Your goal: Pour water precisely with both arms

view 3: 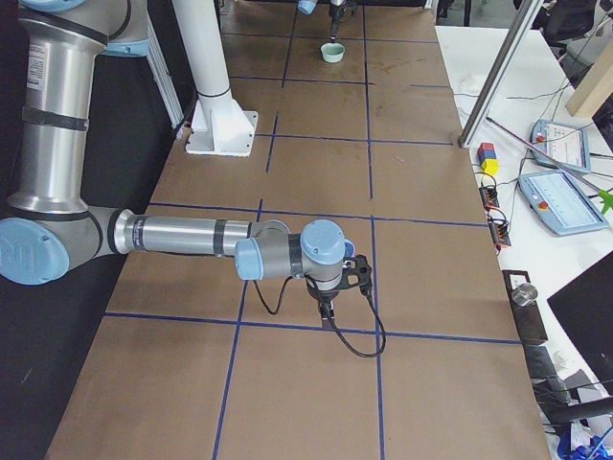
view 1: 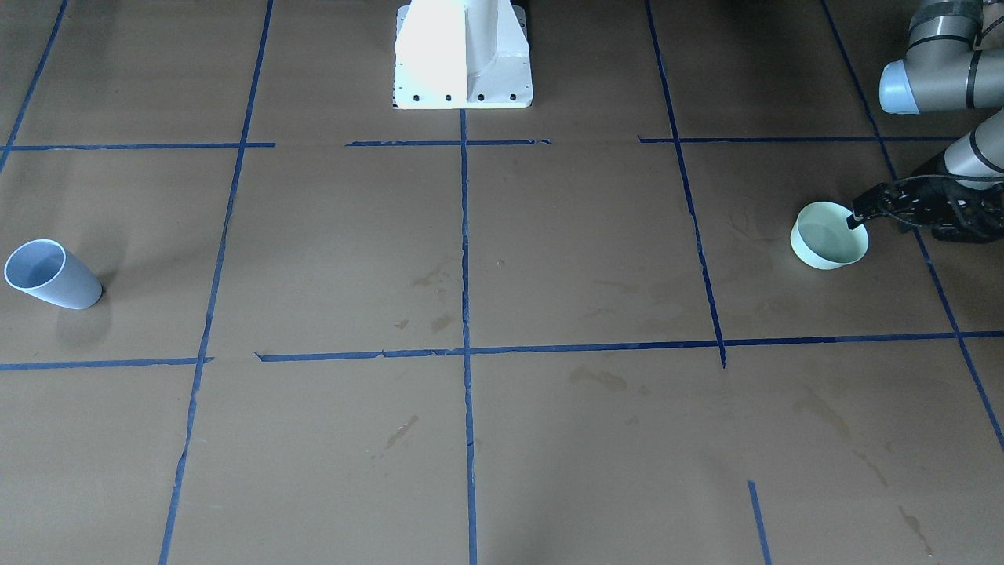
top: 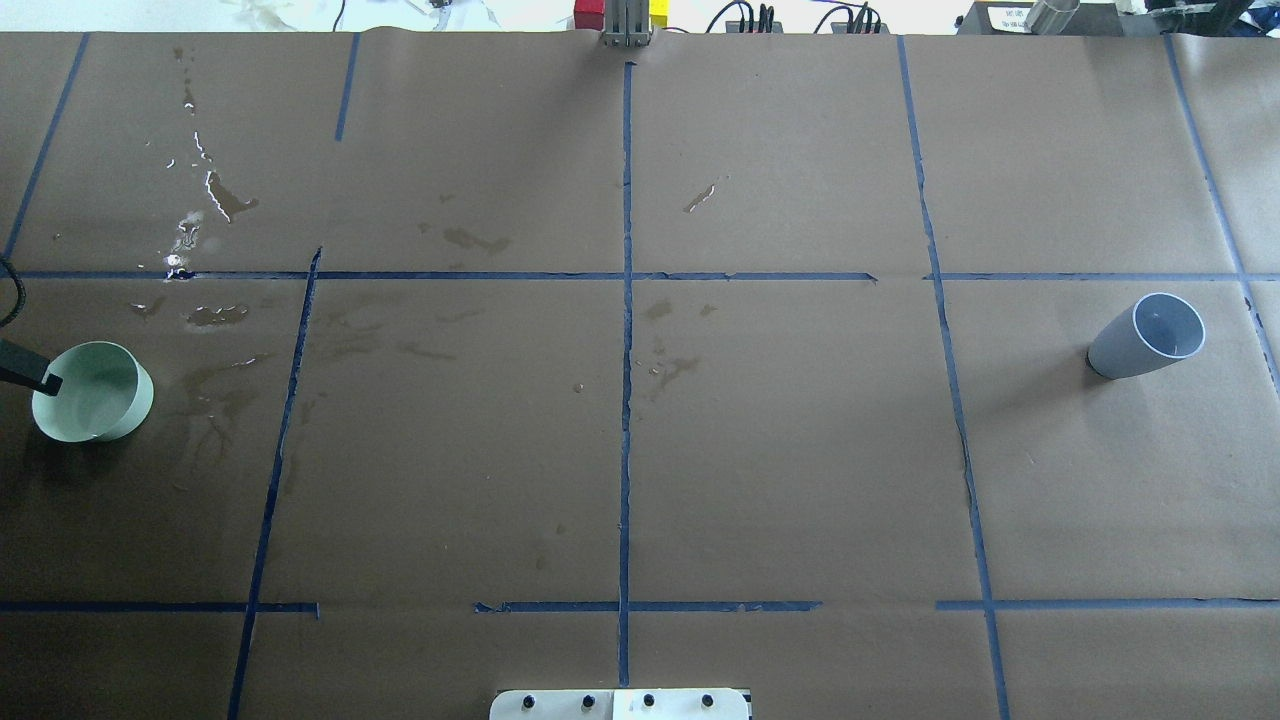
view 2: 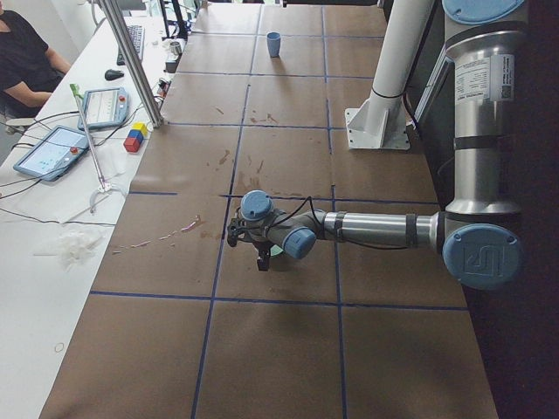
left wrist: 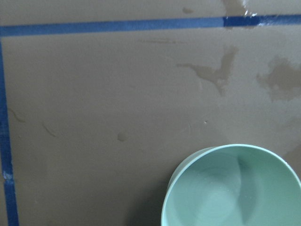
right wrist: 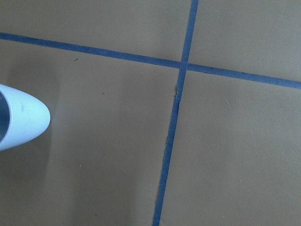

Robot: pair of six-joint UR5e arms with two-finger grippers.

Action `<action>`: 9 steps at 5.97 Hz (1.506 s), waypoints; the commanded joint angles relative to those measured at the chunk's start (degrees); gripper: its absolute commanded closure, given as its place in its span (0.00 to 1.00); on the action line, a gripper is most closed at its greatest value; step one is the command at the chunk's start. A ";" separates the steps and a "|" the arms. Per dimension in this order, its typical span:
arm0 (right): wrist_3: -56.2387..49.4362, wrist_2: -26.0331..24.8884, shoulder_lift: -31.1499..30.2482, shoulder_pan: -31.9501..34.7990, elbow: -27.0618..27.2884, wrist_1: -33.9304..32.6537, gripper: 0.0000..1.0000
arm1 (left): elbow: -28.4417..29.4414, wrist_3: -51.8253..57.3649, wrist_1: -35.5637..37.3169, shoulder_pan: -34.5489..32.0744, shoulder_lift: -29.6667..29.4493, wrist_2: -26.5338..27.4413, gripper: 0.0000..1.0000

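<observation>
Front-facing, table: covered in brown paper and marked into squares by blue tape. Dull dried stains lie around the middle and lower right.
Front-facing, pedestal: white, at the top edge, on the centre tape line.
Front-facing, left arm: enters at the upper right corner. The left gripper sits low, with one fingertip over the rim of the pale green bowl. I cannot tell whether its fingers pinch the rim or stand apart.
Front-facing, cup: blue-grey, standing mouth up at the opposite edge, well apart from the bowl.
Overhead, water: shiny wet patches and droplets on the paper in the far left square, beyond the bowl. Darker damp marks lie just beside the bowl.
Overhead, far edge: coloured blocks and cables lie past the end of the paper.
Left side, room: a white bench runs along the table. It carries two tablets, and a slanted metal post rises from it. A person in black sits at the far corner.
Right side, right arm: stretched low over the paper, with the right gripper pointing down. From here I cannot tell whether its fingers are apart or together.
Left wrist, bowl: fills the lower right corner, on stained paper with tape along the top and left. I cannot tell whether it holds water.
Right wrist, cup: its side and part of its rim show, at the left edge, near a tape crossing on the paper.
</observation>
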 commanded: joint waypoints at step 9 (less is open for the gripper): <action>-0.30 0.00 0.04 -0.04 0.22 0.11 0.00 | 0.51 -5.72 -0.06 2.38 -6.85 -1.46 1.00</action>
